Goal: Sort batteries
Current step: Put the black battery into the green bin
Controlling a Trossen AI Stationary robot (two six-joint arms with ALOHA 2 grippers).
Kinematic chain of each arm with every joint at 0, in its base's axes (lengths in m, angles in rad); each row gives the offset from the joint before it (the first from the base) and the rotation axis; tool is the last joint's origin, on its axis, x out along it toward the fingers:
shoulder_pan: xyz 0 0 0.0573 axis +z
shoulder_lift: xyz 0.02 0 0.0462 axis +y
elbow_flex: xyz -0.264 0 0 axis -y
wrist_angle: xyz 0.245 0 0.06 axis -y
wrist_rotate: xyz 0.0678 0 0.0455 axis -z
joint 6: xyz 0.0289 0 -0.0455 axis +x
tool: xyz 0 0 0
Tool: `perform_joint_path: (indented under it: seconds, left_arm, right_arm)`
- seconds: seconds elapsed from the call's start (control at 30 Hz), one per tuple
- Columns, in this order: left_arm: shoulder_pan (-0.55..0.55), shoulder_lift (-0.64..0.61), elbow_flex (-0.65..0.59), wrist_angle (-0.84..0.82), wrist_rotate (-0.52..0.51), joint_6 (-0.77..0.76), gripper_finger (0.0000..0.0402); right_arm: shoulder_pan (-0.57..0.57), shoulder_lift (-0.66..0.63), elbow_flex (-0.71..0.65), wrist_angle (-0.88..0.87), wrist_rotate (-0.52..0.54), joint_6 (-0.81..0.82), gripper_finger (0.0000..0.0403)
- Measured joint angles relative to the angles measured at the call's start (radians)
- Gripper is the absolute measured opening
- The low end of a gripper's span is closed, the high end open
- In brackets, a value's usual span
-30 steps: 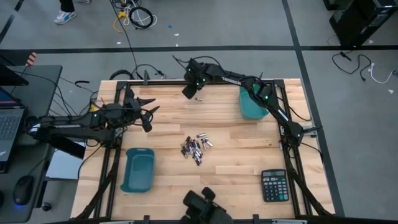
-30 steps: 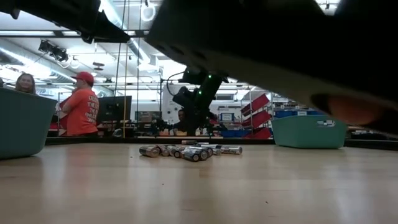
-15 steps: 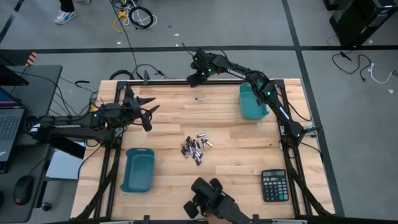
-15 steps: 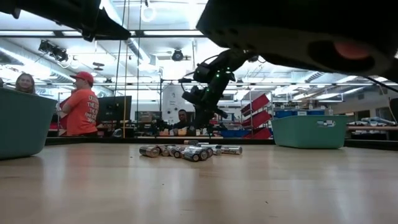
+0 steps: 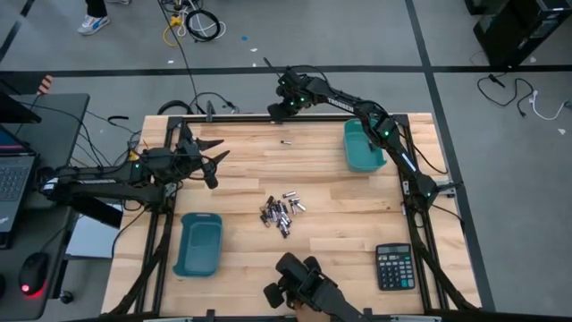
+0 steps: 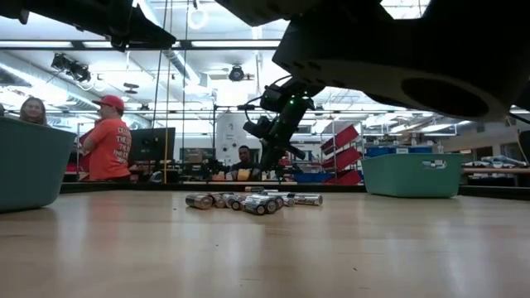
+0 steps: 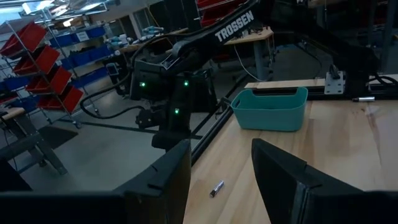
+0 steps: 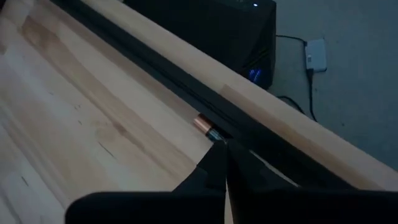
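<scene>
Here right fingers point(image 8: 225, 163) pinch shut, half hiding one battery point(image 8: 208, 129); left fingers point(image 7: 217, 174) gape, empty

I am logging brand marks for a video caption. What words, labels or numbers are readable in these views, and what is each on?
"TROSSEN": white letters on the right arm, left wrist view.
Orange shirt of a person behind the table: white print, too blurred to read.
Calculator: keys and display too small to read.
Batteries: labels too small to read.

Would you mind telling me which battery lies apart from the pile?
The lone battery near the table's far edge, below the right gripper; most of the other batteries are clustered mid-table.
</scene>
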Motion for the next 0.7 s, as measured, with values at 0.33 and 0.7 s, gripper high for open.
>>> perform_joint_path:
  seconds: [0.33,0.7]
  left_arm:
    - [0.0,0.0,0.0,0.002,0.0,-0.008,0.017]
    - [-0.001,0.0,0.0,0.028,-0.002,-0.019,0.017]
  right_arm:
    - [0.015,0.001,-0.042,0.034,0.016,0.053,0.0]
    - [0.021,0.06,-0.041,0.096,0.037,0.145,0.0]
